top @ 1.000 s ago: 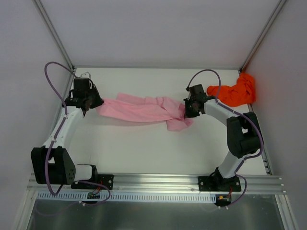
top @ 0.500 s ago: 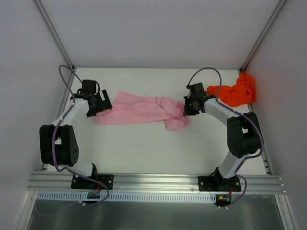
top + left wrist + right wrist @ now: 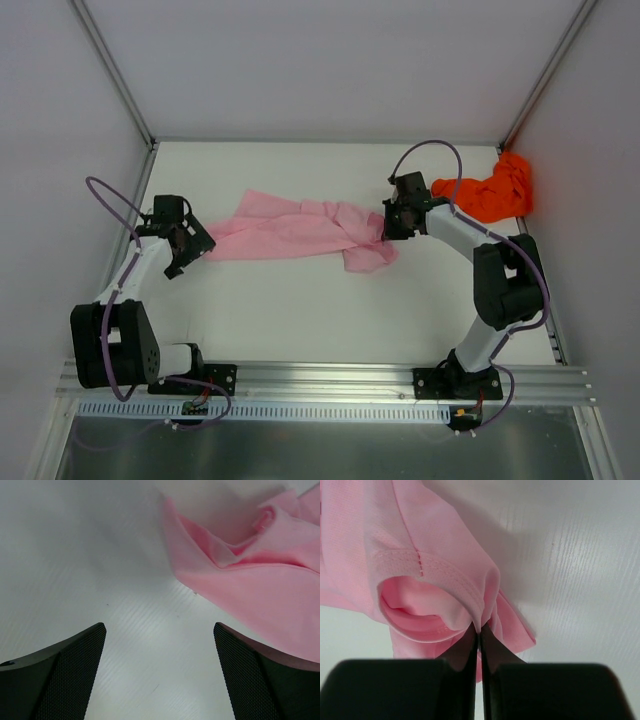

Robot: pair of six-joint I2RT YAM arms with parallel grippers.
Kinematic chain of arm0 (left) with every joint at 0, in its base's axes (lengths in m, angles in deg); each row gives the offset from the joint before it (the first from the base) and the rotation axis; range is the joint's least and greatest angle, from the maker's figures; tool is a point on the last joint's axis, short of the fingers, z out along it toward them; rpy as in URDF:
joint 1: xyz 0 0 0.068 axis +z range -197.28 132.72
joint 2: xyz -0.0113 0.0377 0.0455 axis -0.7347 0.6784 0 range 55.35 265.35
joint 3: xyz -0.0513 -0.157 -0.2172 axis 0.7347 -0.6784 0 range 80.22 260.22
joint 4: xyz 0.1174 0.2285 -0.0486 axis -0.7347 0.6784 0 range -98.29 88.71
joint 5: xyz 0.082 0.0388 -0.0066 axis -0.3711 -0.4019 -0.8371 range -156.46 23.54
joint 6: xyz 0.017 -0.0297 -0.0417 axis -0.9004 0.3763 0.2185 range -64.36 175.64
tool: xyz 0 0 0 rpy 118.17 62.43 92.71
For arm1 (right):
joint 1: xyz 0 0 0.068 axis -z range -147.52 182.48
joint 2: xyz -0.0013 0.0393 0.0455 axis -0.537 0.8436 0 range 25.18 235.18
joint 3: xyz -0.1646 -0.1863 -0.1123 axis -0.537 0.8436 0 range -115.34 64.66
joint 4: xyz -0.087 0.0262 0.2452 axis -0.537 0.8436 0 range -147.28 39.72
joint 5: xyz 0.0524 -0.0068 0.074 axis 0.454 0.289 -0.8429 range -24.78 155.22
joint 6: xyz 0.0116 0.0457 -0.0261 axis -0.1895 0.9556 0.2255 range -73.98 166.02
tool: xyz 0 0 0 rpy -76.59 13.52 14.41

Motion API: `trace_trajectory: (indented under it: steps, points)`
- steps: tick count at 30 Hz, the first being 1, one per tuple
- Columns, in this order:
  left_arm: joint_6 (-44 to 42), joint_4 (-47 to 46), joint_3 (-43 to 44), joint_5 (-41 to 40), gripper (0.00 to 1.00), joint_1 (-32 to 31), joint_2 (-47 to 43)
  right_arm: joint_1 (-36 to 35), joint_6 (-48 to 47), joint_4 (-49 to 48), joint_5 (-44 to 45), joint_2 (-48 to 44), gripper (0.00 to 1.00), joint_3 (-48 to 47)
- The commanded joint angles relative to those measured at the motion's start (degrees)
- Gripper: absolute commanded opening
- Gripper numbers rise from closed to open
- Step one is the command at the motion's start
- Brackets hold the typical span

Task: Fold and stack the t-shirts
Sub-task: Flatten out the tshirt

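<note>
Top external view: a white table (image 3: 300, 310) is seen, with a pale pink shirt (image 3: 290, 232) stretched out, crumpled, across its middle. An orange-red shirt (image 3: 490, 195) is bunched up well to the right of the pink shirt. A hemmed fold at the pink shirt's right end is pinched between the closed jaws of the right gripper (image 3: 479, 630). The left gripper (image 3: 159, 626) is seen just off the pink shirt's left end, jaws spread wide around bare table, apart from the cloth.

Jaws of left arm (image 3: 137, 268) spread wide, of right arm (image 3: 452, 229) clamped.
</note>
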Motion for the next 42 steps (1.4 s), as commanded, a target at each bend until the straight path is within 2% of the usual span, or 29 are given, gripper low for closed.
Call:
trace_trajectory:
  steps: [1,4,11,20,22,23,26,29,30,31,35,37,38,42]
  points:
    - [5.8,-2.5,0.1,-0.1,0.88,3.2,3.3,0.3,0.2,-0.3,-0.5,0.0,0.01,-2.6]
    - [8.8,-2.8,2.2,-1.8,0.86,3.6,5.1,0.3,0.3,-0.3,-0.6,-0.6,0.01,-2.2]
    - [12.3,-6.8,2.9,2.3,0.81,7.6,9.4,0.3,1.4,-1.4,-0.8,-1.4,0.01,-0.2]
    - [10.0,-9.6,6.6,3.9,0.76,8.1,16.2,0.3,1.3,-1.5,-0.7,-1.3,0.01,-0.4]
    - [9.3,-11.6,6.8,5.1,0.67,8.1,17.8,0.3,1.4,-1.5,-0.7,-1.1,0.01,-0.6]
    - [9.3,-12.0,6.9,6.8,0.59,8.1,18.5,0.3,1.4,-1.5,-0.7,-1.1,0.01,-0.7]
    - [9.1,-13.7,6.6,9.9,0.47,8.1,19.1,0.3,1.5,-1.2,-0.2,-1.1,0.01,-0.9]
    - [7.9,-14.4,6.2,10.1,0.26,8.1,18.7,0.4,1.7,-1.2,0.2,-1.2,0.01,-0.9]
    - [7.4,-14.0,6.6,9.7,0.08,8.1,18.4,0.3,1.8,-1.2,0.4,-1.3,0.01,-0.9]
    - [6.7,-13.6,6.9,9.4,0.0,8.1,18.1,0.3,1.9,-1.4,0.4,-1.5,0.01,-0.9]
    - [0.4,-12.0,9.3,6.4,0.0,8.1,12.4,0.3,2.5,-1.7,0.3,-2.2,0.01,-1.1]
    - [-6.3,-14.7,9.2,8.0,0.0,8.1,8.9,0.4,2.5,-1.6,0.5,-2.4,0.01,-1.5]
    - [-11.8,-15.6,9.2,10.9,0.0,8.1,5.5,0.4,2.4,-1.5,0.5,-2.7,0.01,-1.7]
    - [-21.5,-16.0,10.7,25.0,0.0,8.1,-1.2,0.3,2.6,-1.0,0.8,-3.8,0.01,-2.9]
